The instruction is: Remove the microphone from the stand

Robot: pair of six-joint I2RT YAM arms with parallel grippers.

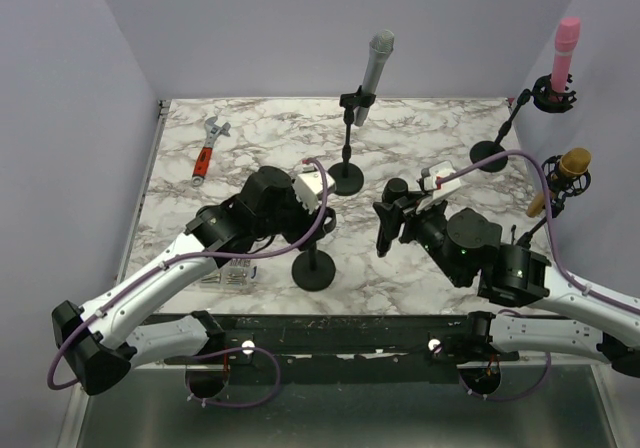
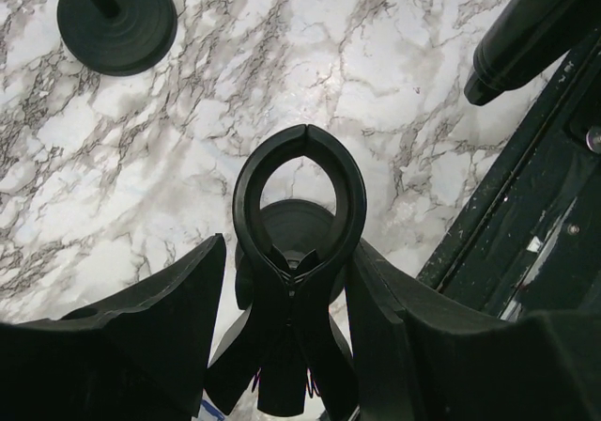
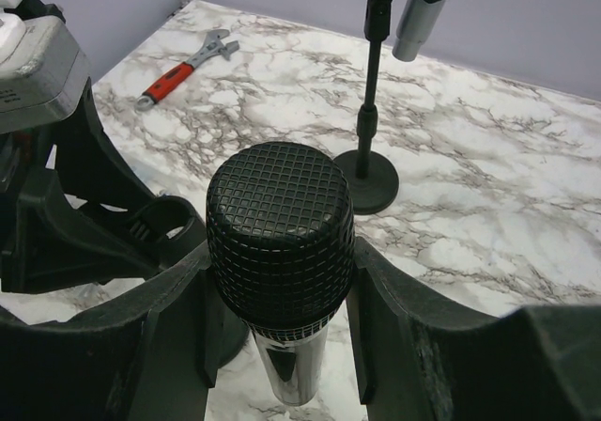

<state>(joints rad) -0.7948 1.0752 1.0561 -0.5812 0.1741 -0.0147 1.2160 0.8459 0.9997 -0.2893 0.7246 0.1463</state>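
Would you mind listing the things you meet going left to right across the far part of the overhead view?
Red-handled wrench → grey microphone on its stand → pink microphone → gold microphone.

Robot lab cell: plain lavender walls (image 1: 250, 28), marble-print tabletop (image 1: 260, 128), arms bolted at edge.

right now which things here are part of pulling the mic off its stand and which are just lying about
Part of the job:
black mesh-headed microphone, held in the right gripper
empty black clip stand, between the left gripper fingers

Just lying about:
red-handled wrench
silver microphone on its stand
pink microphone
gold microphone
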